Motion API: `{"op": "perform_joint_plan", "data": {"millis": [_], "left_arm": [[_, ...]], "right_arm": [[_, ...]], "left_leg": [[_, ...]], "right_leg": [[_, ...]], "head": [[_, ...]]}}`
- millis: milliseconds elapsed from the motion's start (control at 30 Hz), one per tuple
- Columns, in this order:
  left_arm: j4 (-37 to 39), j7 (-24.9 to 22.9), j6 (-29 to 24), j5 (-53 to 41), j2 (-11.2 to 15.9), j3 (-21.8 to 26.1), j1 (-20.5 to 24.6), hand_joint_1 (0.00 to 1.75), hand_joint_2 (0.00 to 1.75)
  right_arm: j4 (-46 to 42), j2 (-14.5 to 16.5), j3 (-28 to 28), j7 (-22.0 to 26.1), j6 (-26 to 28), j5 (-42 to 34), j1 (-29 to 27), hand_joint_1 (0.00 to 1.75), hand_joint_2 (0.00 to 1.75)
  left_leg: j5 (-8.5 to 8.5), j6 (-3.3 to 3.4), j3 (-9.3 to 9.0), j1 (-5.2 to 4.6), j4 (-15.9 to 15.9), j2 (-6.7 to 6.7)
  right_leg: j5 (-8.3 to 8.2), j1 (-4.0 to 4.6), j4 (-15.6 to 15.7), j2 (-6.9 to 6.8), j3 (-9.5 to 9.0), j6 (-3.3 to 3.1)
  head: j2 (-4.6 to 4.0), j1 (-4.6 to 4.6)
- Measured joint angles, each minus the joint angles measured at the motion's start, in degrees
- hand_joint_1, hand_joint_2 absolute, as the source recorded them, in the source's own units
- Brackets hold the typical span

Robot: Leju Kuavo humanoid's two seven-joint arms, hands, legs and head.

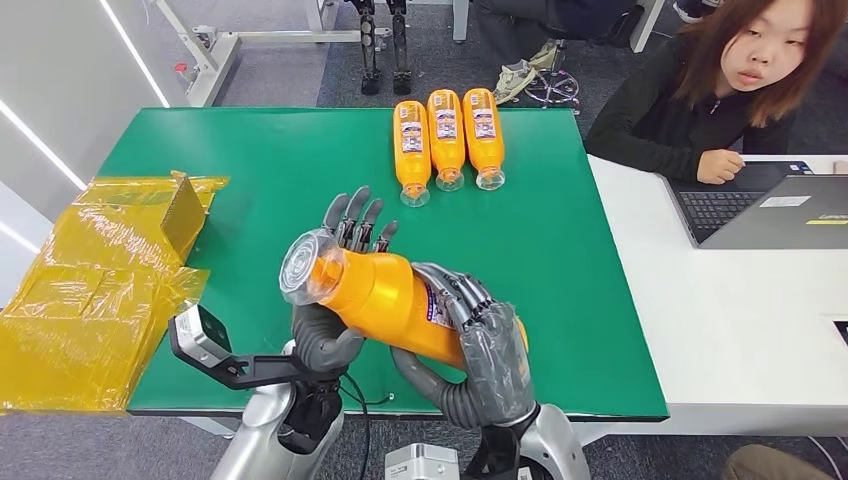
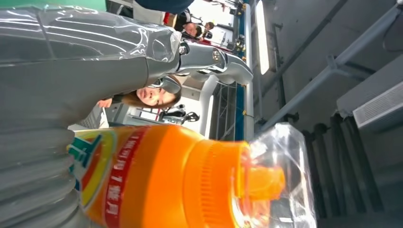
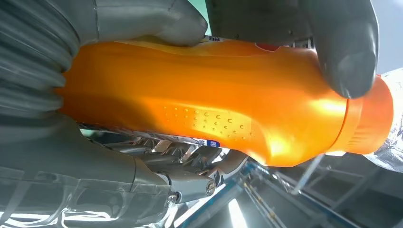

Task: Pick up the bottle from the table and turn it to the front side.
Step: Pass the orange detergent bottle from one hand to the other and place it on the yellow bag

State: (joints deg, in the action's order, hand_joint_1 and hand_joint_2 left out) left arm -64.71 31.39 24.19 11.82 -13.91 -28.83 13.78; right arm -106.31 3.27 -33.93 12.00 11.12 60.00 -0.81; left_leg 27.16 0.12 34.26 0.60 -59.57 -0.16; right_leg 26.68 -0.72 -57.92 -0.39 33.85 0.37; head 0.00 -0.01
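Note:
An orange bottle (image 1: pixel 385 295) with a clear plastic cap cover is held in the air over the near edge of the green table (image 1: pixel 250 190). It lies tilted, cap end up and to the left. My left hand (image 1: pixel 335 300) is open near the neck, fingers behind it and thumb underneath. My right hand (image 1: pixel 480 340) grips the base end, fingers wrapped over the label. The left wrist view has the bottle (image 2: pixel 157 175) with its label and cap beside my left hand (image 2: pixel 71 71). In the right wrist view my right hand (image 3: pixel 47 95) clasps the bottle's (image 3: pixel 214 104) dimpled body.
Three more orange bottles (image 1: pixel 445 135) lie side by side at the table's far middle. Yellow plastic bags (image 1: pixel 90 290) and a cardboard piece (image 1: pixel 183 215) cover the left end. A person (image 1: pixel 700 90) sits at the white table (image 1: pixel 720 330) on the right with a laptop (image 1: pixel 770 205).

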Motion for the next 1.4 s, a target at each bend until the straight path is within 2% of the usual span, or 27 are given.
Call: {"op": "perform_joint_plan", "data": {"millis": [533,567,667,700,733,900,1067,1400], "left_arm": [[-0.4,-1.3,-1.0,-0.4,1.2,0.0,1.5,0.0,1.75],[-0.4,-1.4,-1.0,-0.4,1.2,-0.1,1.5,0.19,1.75],[-0.3,-1.3,-0.9,-0.3,1.3,-0.1,1.8,1.28,1.75],[-0.3,-1.3,-0.9,-0.3,1.3,-0.2,1.9,1.46,1.75],[-0.2,-1.2,-0.9,-0.3,1.3,-0.3,2.1,1.5,1.75],[-0.1,-0.5,-0.9,-0.4,1.6,-1.0,2.4,1.55,1.75],[-0.1,-0.3,-0.9,-0.4,1.7,-1.2,2.4,1.45,1.75],[-0.1,-0.5,-1.6,-0.2,1.8,-1.2,2.2,1.41,1.75]], "right_arm": [[3.5,0.9,1.1,-1.6,-2.9,-0.3,-2.3,1.75,1.75],[3.4,0.9,1.3,-1.7,-3.1,0.1,-2.5,1.75,1.75],[3.1,1.1,1.7,-1.8,-3.3,1.2,-2.9,1.75,1.75],[2.9,1.2,1.9,-1.7,-3.4,1.6,-3.1,1.75,1.75],[2.7,1.2,2.2,-1.7,-3.5,1.9,-3.3,1.75,1.75],[1.5,1.5,3.2,-1.1,-3.7,2.8,-4.3,1.75,1.75],[1.1,1.8,4.0,-0.9,-3.7,3.0,-4.9,1.75,1.75],[1.0,2.1,4.8,0.6,-3.9,3.3,-5.6,1.75,1.75]], "left_leg": [[0.0,0.0,0.0,0.0,0.0,0.02],[0.0,0.0,0.0,0.0,0.0,0.03],[0.0,0.0,-0.01,0.0,0.0,0.04],[0.0,0.0,0.0,0.0,0.0,0.04],[0.0,0.0,0.0,0.0,0.0,0.04],[0.0,-0.01,0.0,0.0,0.0,0.05],[0.0,0.0,0.0,0.0,0.0,0.05],[0.0,-0.01,0.0,0.0,0.0,0.04]], "right_leg": [[0.0,0.0,0.0,0.01,0.01,0.0],[0.0,0.0,0.0,0.02,0.02,0.0],[0.0,0.0,0.0,0.03,0.02,0.0],[0.0,0.0,0.0,0.03,0.02,0.0],[0.0,0.0,0.0,0.03,0.02,0.0],[0.0,0.0,0.0,0.03,0.02,0.0],[0.0,0.0,0.0,0.03,0.02,0.0],[0.0,0.0,0.0,0.03,0.01,0.0]], "head": [[0.0,-0.01],[0.0,0.0],[-0.01,0.01],[-0.01,0.0],[0.0,0.0],[0.0,0.0],[-0.01,0.01],[-0.01,0.01]]}}
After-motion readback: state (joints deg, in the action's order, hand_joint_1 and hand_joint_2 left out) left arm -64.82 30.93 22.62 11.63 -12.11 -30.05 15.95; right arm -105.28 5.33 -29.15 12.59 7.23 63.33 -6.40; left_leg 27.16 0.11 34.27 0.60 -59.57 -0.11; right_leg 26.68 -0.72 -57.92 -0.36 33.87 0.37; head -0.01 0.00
